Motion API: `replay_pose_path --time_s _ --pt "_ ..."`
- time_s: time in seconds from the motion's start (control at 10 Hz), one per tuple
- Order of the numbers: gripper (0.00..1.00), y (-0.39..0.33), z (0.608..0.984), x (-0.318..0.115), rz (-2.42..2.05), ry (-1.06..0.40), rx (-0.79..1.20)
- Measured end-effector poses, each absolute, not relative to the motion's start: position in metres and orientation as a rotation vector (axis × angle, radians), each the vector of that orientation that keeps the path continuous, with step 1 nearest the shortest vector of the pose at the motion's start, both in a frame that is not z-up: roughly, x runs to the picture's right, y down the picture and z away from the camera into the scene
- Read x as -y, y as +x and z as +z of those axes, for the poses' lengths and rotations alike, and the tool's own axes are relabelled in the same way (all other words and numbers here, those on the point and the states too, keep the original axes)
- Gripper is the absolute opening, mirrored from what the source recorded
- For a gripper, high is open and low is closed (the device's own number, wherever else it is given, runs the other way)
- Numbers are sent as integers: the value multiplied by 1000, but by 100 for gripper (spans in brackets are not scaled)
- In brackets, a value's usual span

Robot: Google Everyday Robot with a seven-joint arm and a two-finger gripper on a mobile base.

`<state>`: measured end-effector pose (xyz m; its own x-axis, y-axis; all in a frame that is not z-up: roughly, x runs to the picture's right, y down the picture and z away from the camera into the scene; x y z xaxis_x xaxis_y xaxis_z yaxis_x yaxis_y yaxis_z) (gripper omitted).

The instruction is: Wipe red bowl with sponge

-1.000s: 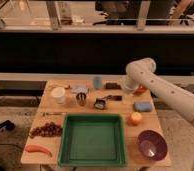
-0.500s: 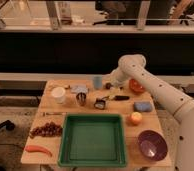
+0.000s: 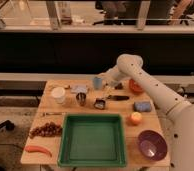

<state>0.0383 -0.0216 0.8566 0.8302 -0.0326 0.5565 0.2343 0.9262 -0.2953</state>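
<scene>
Arm position is the main change, single camera view. The white robot arm [image 3: 155, 92] comes in from the right side. A second ago its bend hung over the back right of the light wooden table [image 3: 151, 125] and its end was close to the small round orange-red bowl [image 3: 136, 87]. Half a second ago it had already swung left. Now the gripper [image 3: 104, 81] sits at the back centre of the table, just beside the pale blue cup [image 3: 97, 83] and well apart from the bowl. I cannot tell whether the gripper is open or closed, or whether it carries anything; it reads only as a dark end against the cup. The orange-red bowl stands at the back right, its right edge partly hidden by the forearm passing in front of it, otherwise in the same spot as before. The blue rectangular sponge [image 3: 142, 106] lies flat on the table in front of the bowl, near it but not touching, and has not shifted across the three pictures. The green square plastic tray [image 3: 92, 117], the round orange fruit [image 3: 135, 118] and the larger purple bowl [image 3: 152, 145] are likewise unmoved. Judgement: the sponge looks not yet picked up, so wiping has not begun. The leftward swing carries the gripper away from both task items; it would need to come back right and down over the sponge first.
</scene>
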Motion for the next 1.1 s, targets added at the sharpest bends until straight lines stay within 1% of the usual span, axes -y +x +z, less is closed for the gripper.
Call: replay_pose_path --time_s 0.3,0.6,1.1 --pt "80 20 852 14 -175 -320 641" --pt "80 3 855 13 -202 -298 670" --pt "80 -16 865 32 -241 -242 693"
